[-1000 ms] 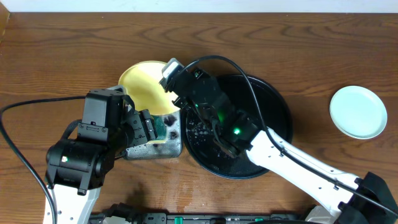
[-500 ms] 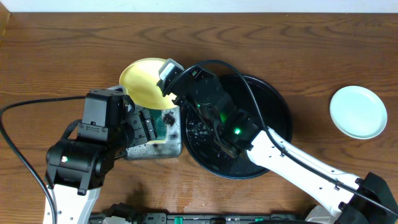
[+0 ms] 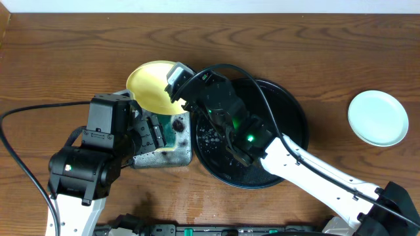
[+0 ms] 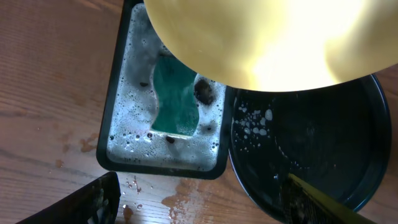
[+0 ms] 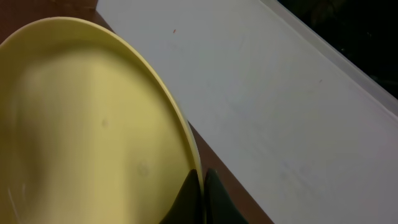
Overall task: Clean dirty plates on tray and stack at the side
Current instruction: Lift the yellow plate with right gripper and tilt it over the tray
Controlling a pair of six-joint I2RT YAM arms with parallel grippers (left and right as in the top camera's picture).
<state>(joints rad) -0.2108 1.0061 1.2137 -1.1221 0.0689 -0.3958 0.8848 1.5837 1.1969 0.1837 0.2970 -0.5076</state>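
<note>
My right gripper [image 3: 176,84] is shut on the rim of the pale yellow plate [image 3: 151,85] and holds it tilted in the air above the far end of the small rectangular tray. The plate fills the left half of the right wrist view [image 5: 87,130] with the fingers [image 5: 201,186] pinching its edge, and it shows in the left wrist view [image 4: 267,43]. The large round black tray [image 3: 289,141] holds foam and water and no plate. One mint-green plate [image 3: 377,118] lies on the table at the far right. My left gripper [image 4: 199,199] is open and empty above the table.
The small rectangular black tray [image 3: 149,160] holds soapy water and a green sponge [image 4: 175,96], beside the round tray [image 4: 367,155]. Water is spilled on the wood in front of it [image 4: 186,190]. A white wall edge [image 5: 273,106] runs behind the table.
My right gripper has barely moved and still holds the yellow plate tilted above the small tray. The left arm has not moved.
</note>
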